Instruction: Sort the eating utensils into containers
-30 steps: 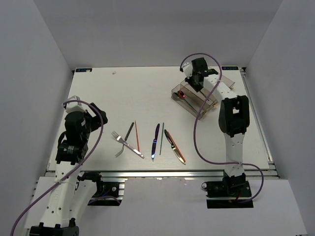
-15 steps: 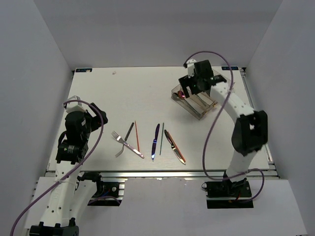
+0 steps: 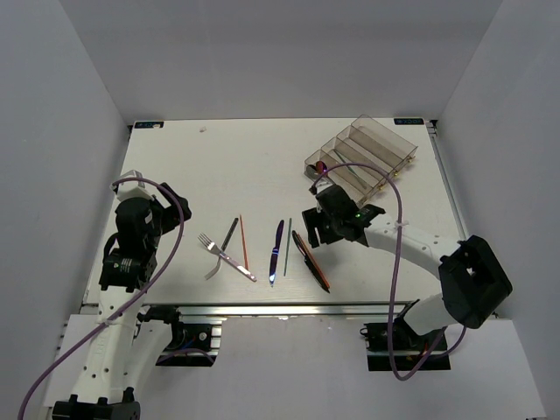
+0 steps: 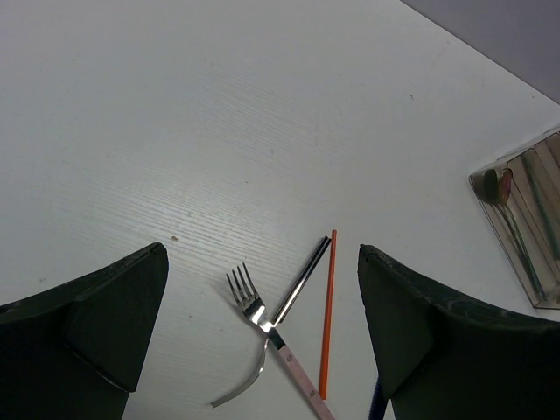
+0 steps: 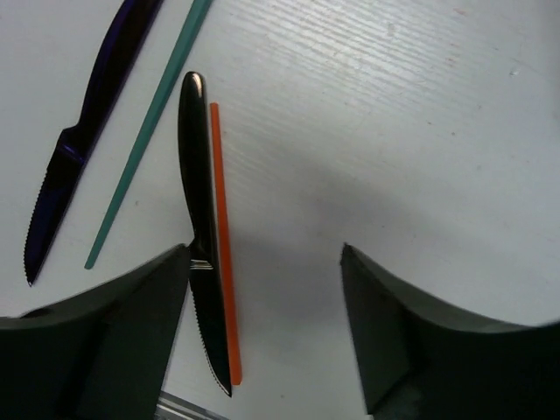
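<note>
- Release looks done: the right gripper (image 5: 262,315) has swung away from the tray (image 3: 398,140), fingers spread, leaving a red spoon (image 3: 321,167) inside.
- A dark knife (image 5: 197,201) and an orange chopstick (image 5: 220,245) lie under it, near one finger, and are probably the next pick.
- The left gripper (image 4: 262,289) stays spread off to the left of the fork (image 4: 249,302).

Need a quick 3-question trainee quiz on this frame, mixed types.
1. True or false: the left gripper and the right gripper are both open and empty.
2. Right wrist view: what lies right alongside the dark knife? A straw; B orange chopstick; C pencil.
3. Where is the red spoon?
Key: 1 true. 2 B. 3 In the tray, end compartment toward the left.
</note>
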`<action>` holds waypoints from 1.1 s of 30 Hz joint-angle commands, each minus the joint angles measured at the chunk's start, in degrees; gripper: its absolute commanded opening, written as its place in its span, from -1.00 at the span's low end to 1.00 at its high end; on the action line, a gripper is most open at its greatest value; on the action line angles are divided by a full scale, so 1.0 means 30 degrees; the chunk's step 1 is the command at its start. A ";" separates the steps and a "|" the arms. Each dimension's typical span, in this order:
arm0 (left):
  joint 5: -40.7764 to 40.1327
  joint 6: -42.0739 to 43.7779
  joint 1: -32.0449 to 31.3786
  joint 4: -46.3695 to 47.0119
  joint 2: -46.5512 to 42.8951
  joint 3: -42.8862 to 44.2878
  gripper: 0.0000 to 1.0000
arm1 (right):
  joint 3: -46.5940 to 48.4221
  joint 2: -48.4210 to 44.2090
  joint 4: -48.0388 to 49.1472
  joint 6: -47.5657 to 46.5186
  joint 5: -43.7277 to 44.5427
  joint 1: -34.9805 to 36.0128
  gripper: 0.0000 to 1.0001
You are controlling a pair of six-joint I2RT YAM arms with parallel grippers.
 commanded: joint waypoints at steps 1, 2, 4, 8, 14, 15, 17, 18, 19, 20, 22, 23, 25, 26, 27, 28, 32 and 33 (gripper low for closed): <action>-0.0286 0.0088 -0.0071 0.0080 -0.0287 -0.0057 0.96 | -0.0174 -0.0438 0.0095 0.1472 0.0288 0.0773 0.35; -0.0256 0.0088 -0.0071 0.0080 -0.0287 -0.0086 0.96 | -0.0204 -0.0320 -0.0024 0.1618 0.0258 0.0802 0.21; -0.0227 0.0117 -0.0071 0.0080 -0.0258 -0.0057 0.96 | -0.0234 -0.0057 -0.0171 0.1677 0.0055 0.0890 -0.09; -0.0227 0.0117 -0.0071 0.0080 -0.0200 -0.0028 0.96 | -0.0352 0.0471 -0.0053 0.1824 -0.0036 0.1153 -0.29; -0.0168 0.0117 -0.0071 0.0080 -0.0229 -0.0057 0.96 | 0.0059 0.1935 0.0004 0.1561 -0.0415 0.1300 -0.48; -0.0168 0.0117 -0.0071 0.0080 -0.0229 -0.0057 0.96 | 0.0088 0.2227 0.0033 0.1531 -0.0561 0.1330 -0.49; -0.0168 0.0117 -0.0042 0.0080 -0.0258 -0.0057 0.96 | 0.0088 0.2405 0.0121 0.1502 -0.0621 0.1446 -0.50; -0.0168 0.0146 -0.0071 0.0080 -0.0316 -0.0057 0.96 | 0.0088 0.2580 0.0150 0.1531 -0.0621 0.1476 -0.50; -0.0139 0.0146 -0.0071 0.0080 -0.0288 -0.0086 0.96 | 0.0088 0.2639 0.0122 0.1502 -0.0650 0.1476 -0.50; -0.0110 0.0146 -0.0071 0.0109 -0.0316 -0.0086 0.96 | 0.0117 0.2698 0.0121 0.1531 -0.0650 0.1534 -0.50; -0.0081 0.0146 -0.0042 0.0139 -0.0287 -0.0086 0.96 | 0.0147 0.2786 0.0238 0.1531 -0.0766 0.1593 -0.50; -0.0022 0.0146 -0.0071 0.0139 -0.0287 -0.0086 0.96 | 0.0205 0.2844 0.0239 0.1531 -0.0767 0.1652 -0.50; 0.0037 0.0175 -0.0071 0.0139 -0.0258 -0.0086 0.96 | 0.0264 0.3108 0.0210 0.1502 -0.0768 0.1681 -0.50; 0.0066 0.0176 -0.0042 0.0139 -0.0258 -0.0086 0.96 | 0.0409 0.3254 0.0180 0.1444 -0.0738 0.1681 -0.50; 0.0066 0.0176 -0.0042 0.0139 -0.0258 -0.0086 0.96 | 0.0469 0.3545 0.0151 0.1443 -0.0738 0.1710 -0.51; 0.0066 0.0176 -0.0071 0.0139 -0.0287 -0.0086 0.96 | 0.0498 0.3664 0.0151 0.1443 -0.0738 0.1711 -0.51; 0.0095 0.0176 -0.0071 0.0168 -0.0317 -0.0086 0.96 | 0.0586 0.4134 0.0063 0.1443 -0.0387 0.1740 -0.55; 0.0124 0.0176 -0.0071 0.0168 -0.0346 -0.0115 0.96 | 0.0616 0.4279 0.0063 0.1385 -0.0270 0.1740 -0.56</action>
